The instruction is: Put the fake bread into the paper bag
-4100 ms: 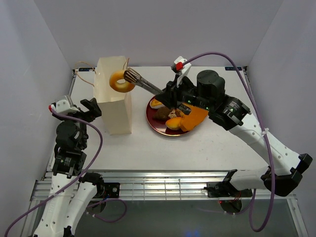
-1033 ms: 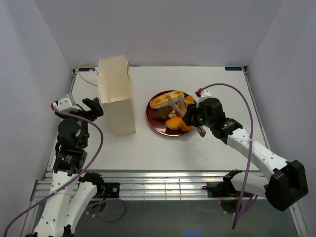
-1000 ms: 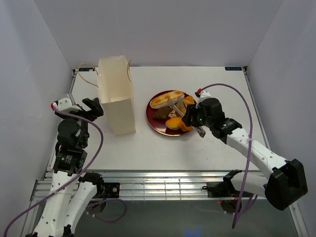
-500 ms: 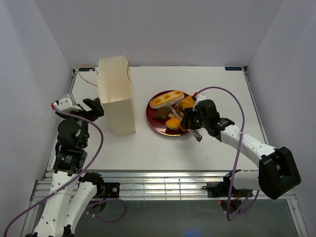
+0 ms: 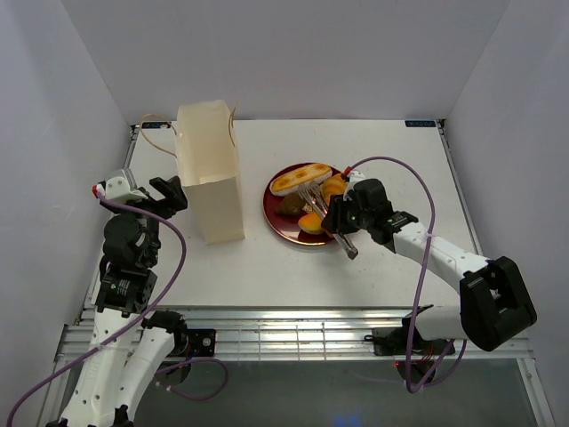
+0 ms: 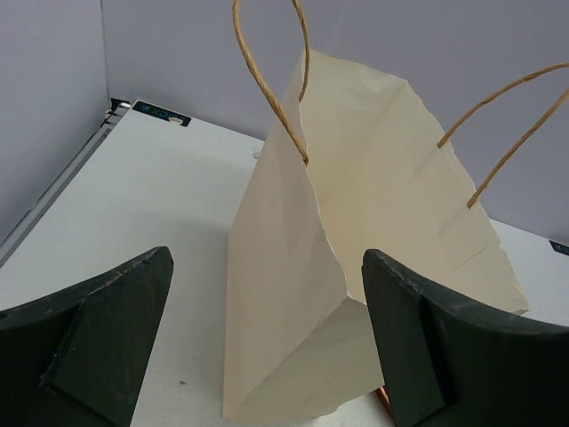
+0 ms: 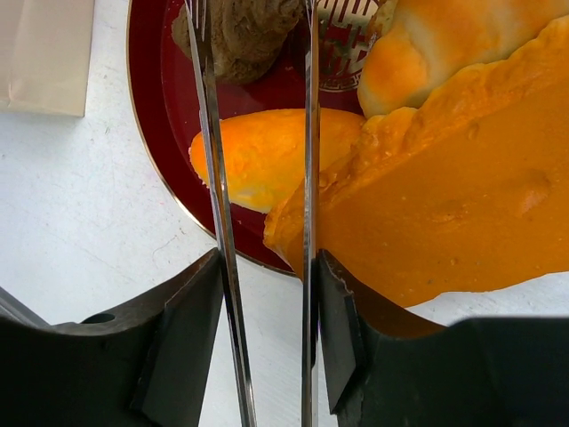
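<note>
The paper bag stands upright on the table left of the plate; it fills the left wrist view. My left gripper is open and empty beside the bag's left side. My right gripper is shut on the silver tongs, whose two arms reach over the dark red plate. On the plate lie an oval orange bun, a flat orange slab, a golden croissant, a brown pastry and a long cream-striped roll. The tongs' tips are by the long roll.
White walls close in the table at left, back and right. A rail frame runs along the near edge. The purple cable loops beside the right arm.
The ring doughnut held over the bag four seconds ago is out of view. My right gripper has come back to the plate and lowered the tongs over the pastries. The left arm has not moved.
</note>
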`<state>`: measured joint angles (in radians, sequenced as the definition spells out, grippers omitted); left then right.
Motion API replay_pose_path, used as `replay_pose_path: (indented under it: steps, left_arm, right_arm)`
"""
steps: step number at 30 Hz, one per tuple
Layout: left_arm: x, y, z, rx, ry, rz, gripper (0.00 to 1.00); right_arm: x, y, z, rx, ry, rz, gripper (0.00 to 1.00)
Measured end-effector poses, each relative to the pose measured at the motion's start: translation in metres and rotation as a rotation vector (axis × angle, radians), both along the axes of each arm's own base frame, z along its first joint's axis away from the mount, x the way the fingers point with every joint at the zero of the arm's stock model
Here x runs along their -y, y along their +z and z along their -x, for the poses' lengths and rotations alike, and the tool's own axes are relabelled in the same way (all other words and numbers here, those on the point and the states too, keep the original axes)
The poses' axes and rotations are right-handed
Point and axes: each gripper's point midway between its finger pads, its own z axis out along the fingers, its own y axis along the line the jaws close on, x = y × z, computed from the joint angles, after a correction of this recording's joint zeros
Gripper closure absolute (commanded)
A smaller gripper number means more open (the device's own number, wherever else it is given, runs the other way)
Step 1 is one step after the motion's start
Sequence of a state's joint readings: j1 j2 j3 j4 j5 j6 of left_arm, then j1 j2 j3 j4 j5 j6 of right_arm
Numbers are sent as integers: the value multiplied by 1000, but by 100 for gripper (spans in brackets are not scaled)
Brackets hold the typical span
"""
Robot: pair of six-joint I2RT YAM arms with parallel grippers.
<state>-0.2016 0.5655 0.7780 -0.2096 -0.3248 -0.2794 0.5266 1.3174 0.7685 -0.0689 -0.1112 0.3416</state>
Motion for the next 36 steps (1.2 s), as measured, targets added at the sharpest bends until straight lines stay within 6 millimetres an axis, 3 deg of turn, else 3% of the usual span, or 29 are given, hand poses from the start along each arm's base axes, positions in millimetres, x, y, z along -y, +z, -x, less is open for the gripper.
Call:
replay_pose_path:
  steps: [6, 17, 27, 36]
  left_arm:
    - [0, 0, 0, 2, -2, 0, 2]
    - [1, 2, 2, 9, -4, 2, 2]
    - [0, 3, 3, 13, -4, 2, 2]
    - [1, 4, 3, 14, -5, 3, 2]
  right_arm:
    - [-1, 8, -3, 8, 0, -2, 45]
    - [-7, 56, -24, 84, -4, -2, 45]
    - [1, 42, -21, 14, -10, 78, 45]
    - [4, 41, -17, -13, 1, 101, 45]
